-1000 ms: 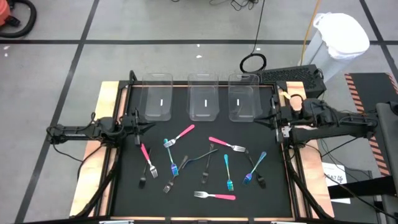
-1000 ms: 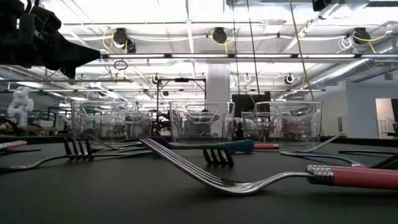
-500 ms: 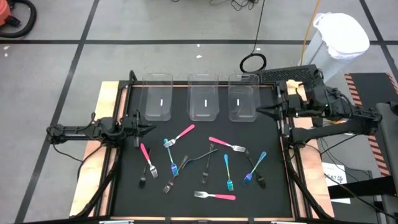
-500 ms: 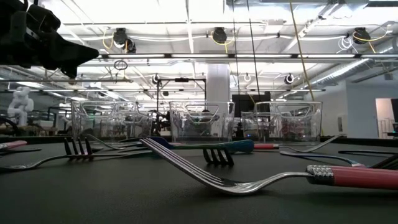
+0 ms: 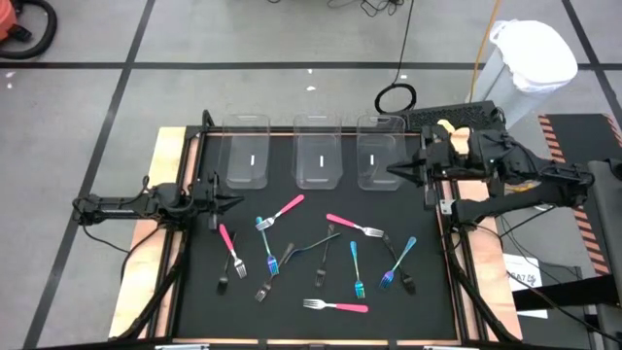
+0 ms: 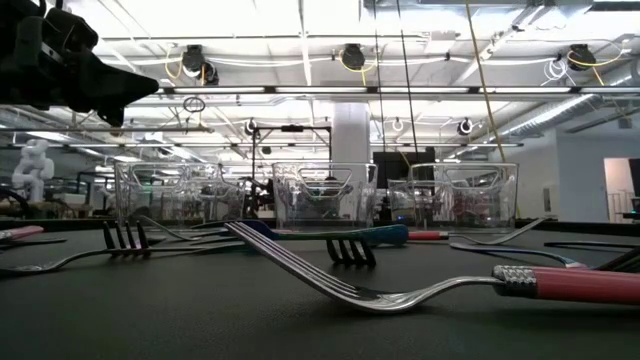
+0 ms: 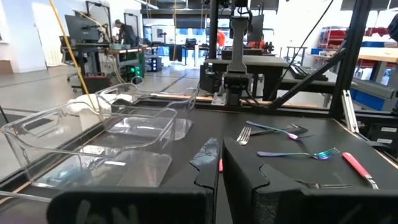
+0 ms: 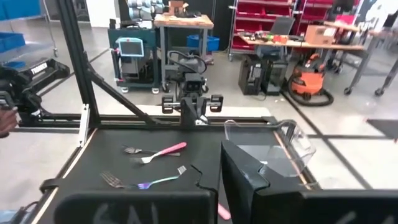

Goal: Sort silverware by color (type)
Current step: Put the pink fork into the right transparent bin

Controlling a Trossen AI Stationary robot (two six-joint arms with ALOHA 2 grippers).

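The silverware lies scattered on the black mat (image 5: 437, 292): pink-handled forks (image 5: 287, 207) (image 5: 336, 306), blue-teal forks (image 5: 358, 268) (image 5: 268, 249) and dark forks (image 5: 292, 251). In the low view the near pink fork (image 6: 420, 285) rests on its curved back, tines pointing up. My left gripper (image 5: 225, 198) (image 7: 219, 165) hangs shut at the mat's left edge, apart from the forks. My right gripper (image 5: 392, 171) (image 8: 219, 183) is shut and holds nothing. It hovers beside the right clear bin (image 5: 379, 156).
Three clear plastic bins (image 5: 246, 156) (image 5: 317, 156) stand in a row along the mat's far edge. Wooden table rims (image 5: 167, 243) flank the mat. A white bag (image 5: 530, 58) and a cable loop (image 5: 396, 97) lie on the floor beyond the table.
My right gripper has swung from the mat's right edge toward the far edge and leftward, ending beside the right bin. The forks and bins have stayed in place.
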